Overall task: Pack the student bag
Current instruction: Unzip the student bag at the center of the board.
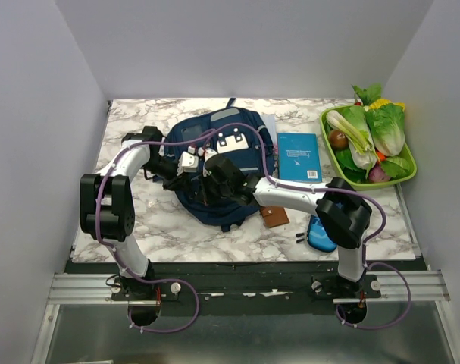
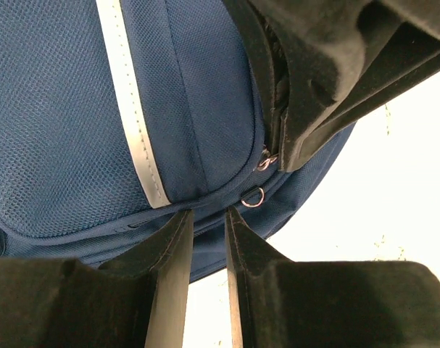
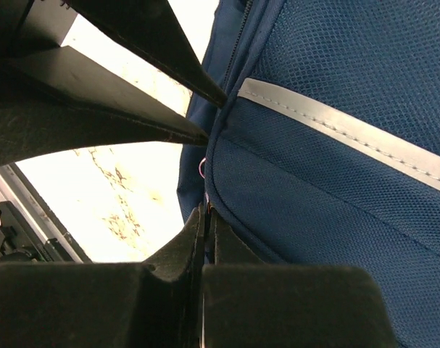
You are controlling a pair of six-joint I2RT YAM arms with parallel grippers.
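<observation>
One marble worktop sits under both claws. On it the student bag lies flat, touching both. Well apart to the right of the right claw is a teal book. The left claw is at the bag rim, fingers slightly parted. Right claw fingers are pressed together at the bag seam, beside the left claw. A brown wallet lies near the right claw.

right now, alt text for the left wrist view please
A navy student bag with a grey reflective strip fills the frame; the left tool is open at its lower edge beside small metal zipper rings. Dark fingers of the right tool cross the top right, over pale table.
</observation>
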